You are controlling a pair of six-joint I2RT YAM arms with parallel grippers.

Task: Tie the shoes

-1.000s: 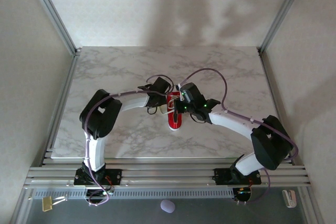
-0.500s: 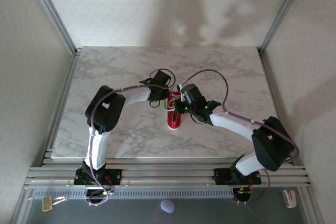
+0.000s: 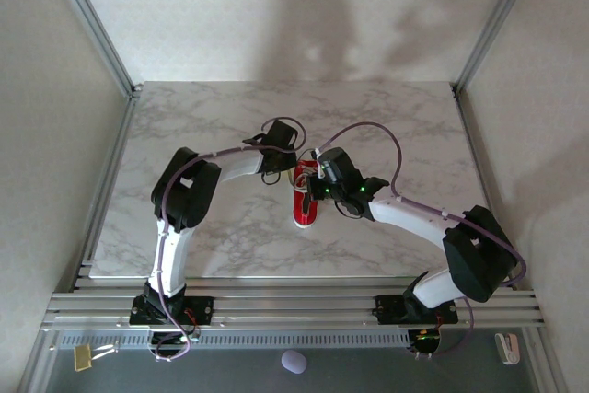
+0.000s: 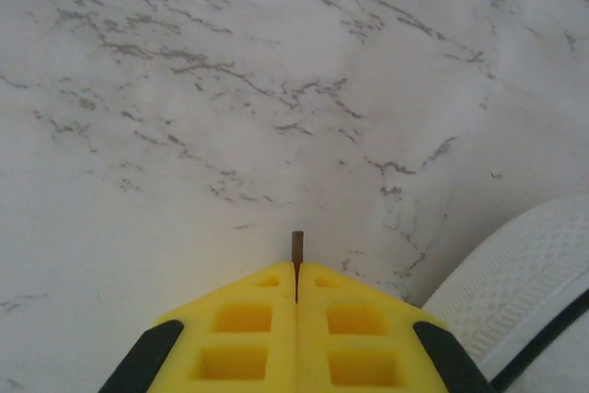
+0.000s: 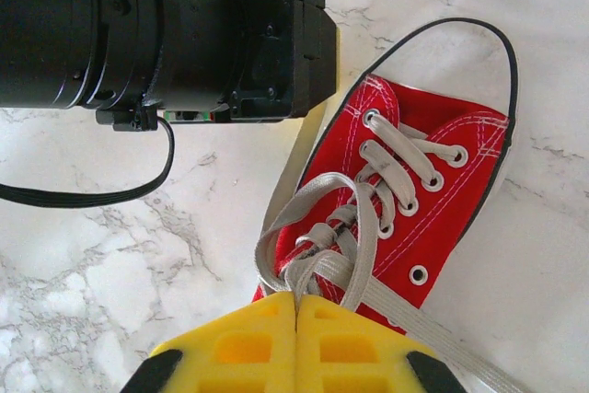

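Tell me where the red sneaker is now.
The red sneaker lies near the middle of the marble table in the top external view, the left gripper beside its sole and the right gripper shut on its laces.

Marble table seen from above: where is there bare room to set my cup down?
Bare marble table lies along the back wall beyond both arms, beside the left frame rail, and in front between the arm bases. The middle is crowded: left fingers and right fingers, pinching the laces, meet at the red sneaker.
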